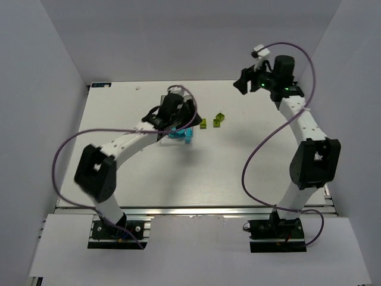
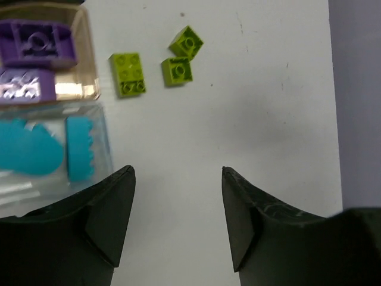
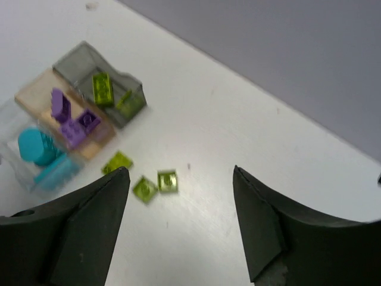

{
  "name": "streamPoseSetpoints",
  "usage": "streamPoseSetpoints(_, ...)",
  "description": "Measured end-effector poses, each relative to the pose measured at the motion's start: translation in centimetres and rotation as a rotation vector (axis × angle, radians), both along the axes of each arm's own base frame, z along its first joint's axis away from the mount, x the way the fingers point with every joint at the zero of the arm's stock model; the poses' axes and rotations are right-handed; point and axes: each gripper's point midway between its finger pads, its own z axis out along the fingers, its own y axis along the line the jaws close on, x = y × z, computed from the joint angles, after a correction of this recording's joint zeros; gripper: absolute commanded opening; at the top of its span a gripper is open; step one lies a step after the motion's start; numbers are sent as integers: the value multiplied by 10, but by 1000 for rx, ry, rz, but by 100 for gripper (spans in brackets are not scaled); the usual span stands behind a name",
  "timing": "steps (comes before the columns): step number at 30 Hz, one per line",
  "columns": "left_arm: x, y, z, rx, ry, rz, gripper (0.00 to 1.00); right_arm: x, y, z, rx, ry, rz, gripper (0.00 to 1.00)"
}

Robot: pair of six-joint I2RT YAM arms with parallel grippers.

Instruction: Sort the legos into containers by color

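With the left jaws and right jaws open and empty, three lime green bricks (image 2: 177,70) lay on the surface (image 2: 256,131) toward its far edge beside the amber bin (image 2: 89,56), so gripping one squarely for the grey bin (image 3: 72,61) seemed best.

We see three loose lime legos (image 3: 144,188) on the bench (image 3: 208,131) beside the bins: the grey bin (image 3: 74,59) holds lime bricks (image 3: 102,89), the amber bin (image 3: 33,92) purple bricks (image 3: 71,122), the clear bin (image 3: 11,131) cyan bricks (image 3: 36,146).
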Motion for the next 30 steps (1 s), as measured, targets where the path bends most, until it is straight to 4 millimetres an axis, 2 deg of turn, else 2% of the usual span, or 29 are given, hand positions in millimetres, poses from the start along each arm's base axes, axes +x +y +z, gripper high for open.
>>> streamPoseSetpoints(2, 20, -23, -8, 26, -10, -32, 73, -14, -29, -7, 0, 25, -25, 76)
streamPoseSetpoints(4, 31, -38, -23, 62, 3, -51, 73, -31, -43, -28, -2, 86, -31, 77)
streamPoseSetpoints(8, 62, -70, -60, 173, 21, -71, 73, -68, -46, -82, 3, 239, -9, 76)
streamPoseSetpoints(11, 80, -79, -80, 259, 15, -50, 73, -87, -46, -106, 14, 318, 5, 76)
streamPoseSetpoints(15, 95, -77, -96, 366, -3, -12, 73, -94, -49, -109, 32, 338, 6, 76)
streamPoseSetpoints(19, 105, -67, -100, 445, -18, 34, 72, -95, -49, -101, 47, 326, 9, 76)
streamPoseSetpoints(25, 113, -59, -112, 507, -24, 61, 69, -97, -49, -100, 63, 331, 12, 76)
streamPoseSetpoints(30, 118, -62, -133, 538, -9, 55, 66, -95, -57, -101, 75, 341, -10, 76)
